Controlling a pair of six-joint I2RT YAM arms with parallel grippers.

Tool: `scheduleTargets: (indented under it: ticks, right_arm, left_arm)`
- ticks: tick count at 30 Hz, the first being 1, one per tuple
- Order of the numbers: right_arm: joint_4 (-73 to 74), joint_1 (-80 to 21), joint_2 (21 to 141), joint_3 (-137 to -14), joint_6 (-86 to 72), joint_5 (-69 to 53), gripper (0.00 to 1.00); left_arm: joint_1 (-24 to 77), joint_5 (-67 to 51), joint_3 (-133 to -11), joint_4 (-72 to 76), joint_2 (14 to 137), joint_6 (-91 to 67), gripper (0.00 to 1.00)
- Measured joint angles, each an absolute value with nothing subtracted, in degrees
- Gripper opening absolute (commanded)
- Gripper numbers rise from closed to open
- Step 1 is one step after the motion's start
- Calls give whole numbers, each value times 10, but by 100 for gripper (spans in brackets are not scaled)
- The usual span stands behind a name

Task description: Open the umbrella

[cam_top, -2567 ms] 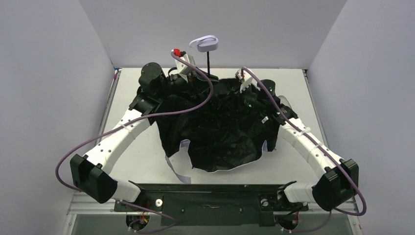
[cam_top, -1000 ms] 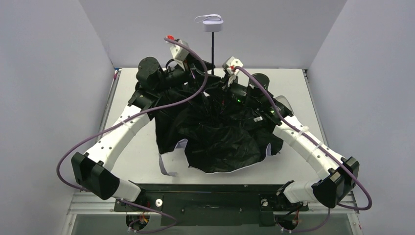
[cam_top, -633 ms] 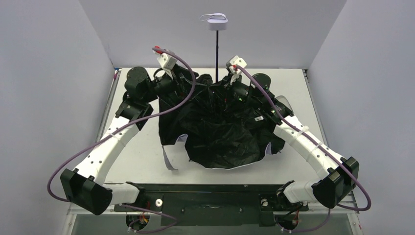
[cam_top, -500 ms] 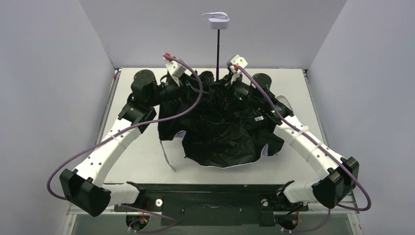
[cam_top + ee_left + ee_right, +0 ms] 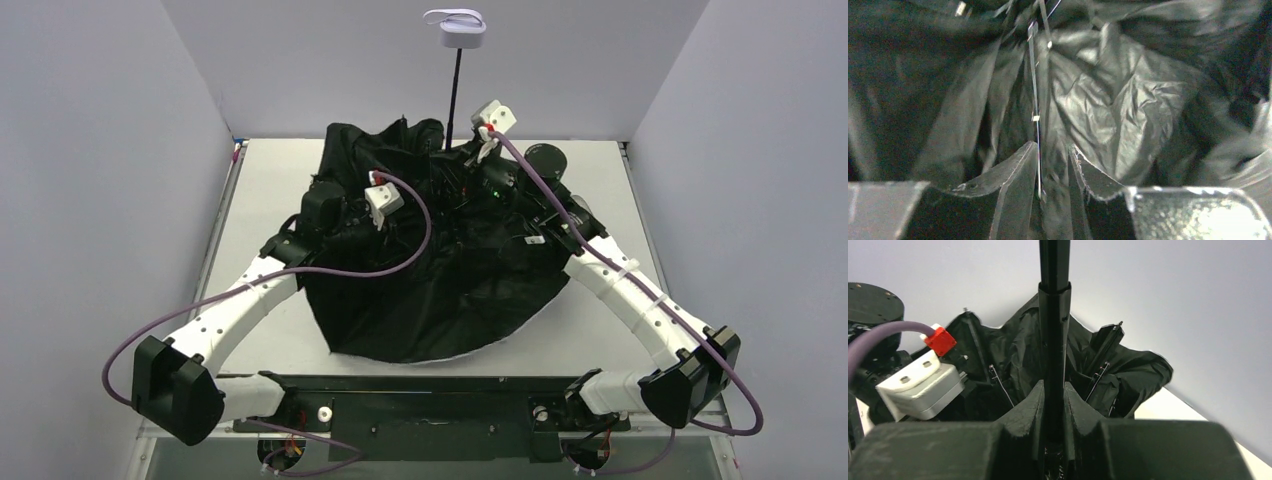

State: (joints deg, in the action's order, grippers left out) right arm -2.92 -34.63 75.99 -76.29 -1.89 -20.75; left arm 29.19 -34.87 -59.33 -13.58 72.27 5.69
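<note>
- Lettering not readable anywhere: small pale sticker (image 5: 537, 240) on the right arm, near-right of the shaft (image 5: 455, 95), too small to make out.
- Found the umbrella (image 5: 440, 290) on the table (image 5: 270, 180), black lining up, canopy spread from the shaft toward the near side. Shaft upright, lavender handle (image 5: 460, 28) with loop strap at its top.
- Found the right gripper (image 5: 1053, 390) clamped tight on the shaft, just above the canopy.
- Found the left gripper (image 5: 1053, 170) near-left of the shaft, fingers narrowly apart with black fabric and a thin rib (image 5: 1035, 115) between them. Cannot tell whether anything is pinched.
- Against half a second ago: canopy wider and fuller; loose lavender strip near-left of the shaft gone from view; handle higher; left arm shifted from left of the shaft onto the fabric.
- Hidden: left gripper under its own wrist in the overhead view; lavender outside seen only as a thin pale rim at the near edge.
</note>
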Motion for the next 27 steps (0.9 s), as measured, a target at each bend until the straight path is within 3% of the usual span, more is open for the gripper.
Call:
scheduleTargets:
  ticks: [5, 7, 10, 19, 27]
  right_arm:
    - [-29, -341, 749, -763, -17, -209, 0]
    - [-30, -337, 745, -763, -10, -209, 0]
    - [-30, -336, 740, -763, 0, -210, 0]
    - [-30, -338, 738, -754, 20, -210, 0]
    - [-30, -342, 735, -754, 22, -210, 0]
  left_arm:
    - [258, -359, -565, -152, 690, 81, 57]
    - [255, -371, -565, -138, 667, 80, 61]
    - [255, -388, -577, -98, 645, 61, 59]
    - [255, -357, -702, 66, 699, -76, 42]
    - [246, -285, -721, 76, 805, -137, 35]
